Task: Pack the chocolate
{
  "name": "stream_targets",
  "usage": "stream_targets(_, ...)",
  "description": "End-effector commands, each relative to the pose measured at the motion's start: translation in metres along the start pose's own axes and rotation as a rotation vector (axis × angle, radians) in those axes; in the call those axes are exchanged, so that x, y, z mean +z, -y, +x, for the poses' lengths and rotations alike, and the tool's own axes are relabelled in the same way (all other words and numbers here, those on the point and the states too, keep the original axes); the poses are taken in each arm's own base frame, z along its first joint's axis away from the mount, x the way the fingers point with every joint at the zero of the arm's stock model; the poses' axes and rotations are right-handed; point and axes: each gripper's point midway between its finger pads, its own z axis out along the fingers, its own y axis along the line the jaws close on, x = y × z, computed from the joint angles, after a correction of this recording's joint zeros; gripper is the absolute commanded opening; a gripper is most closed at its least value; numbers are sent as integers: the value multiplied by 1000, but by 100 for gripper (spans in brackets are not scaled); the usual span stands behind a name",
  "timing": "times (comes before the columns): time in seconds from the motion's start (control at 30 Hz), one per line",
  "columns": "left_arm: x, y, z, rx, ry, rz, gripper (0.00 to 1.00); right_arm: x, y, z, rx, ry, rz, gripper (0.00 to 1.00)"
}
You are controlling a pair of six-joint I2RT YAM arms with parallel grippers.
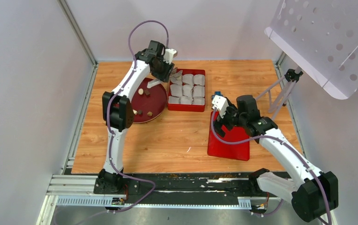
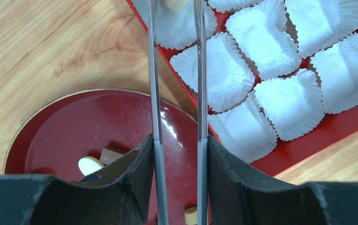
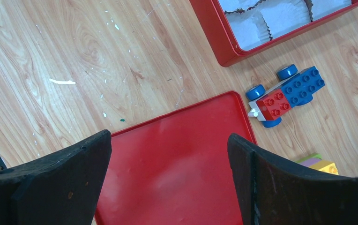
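wood table, chocolate between tongs

The pale chocolate between the tongs (tips too) runs off the top edge.

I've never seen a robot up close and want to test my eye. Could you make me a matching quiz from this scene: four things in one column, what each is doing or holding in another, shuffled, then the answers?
Things
1. round plate
2. red box
3. flat red lid
4. metal tongs

States
A. clamped in the left gripper
B. filled with white paper cups
C. lying under the open right gripper
D. carrying small chocolate lumps

Pairs: 1-D, 2-B, 3-C, 4-A.
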Motion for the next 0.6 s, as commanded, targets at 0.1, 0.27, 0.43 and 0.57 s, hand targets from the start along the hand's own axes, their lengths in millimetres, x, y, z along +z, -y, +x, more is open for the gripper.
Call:
stream_targets(0.1,-38,3,-39,46,130,0,43,-1,3,-12,-7,45,2,93)
stream_targets(0.27,-77,6,-41,71,154,11,40,-4,3,-8,-13,36,17,93)
stream_targets(0.43,-133,1,-13,81,123,9,41,-2,0,-5,-11,40,14,93)
stream_targets(0.57,-160,-8,33,81,48,-18,39,0,2,-5,-13,48,20,94)
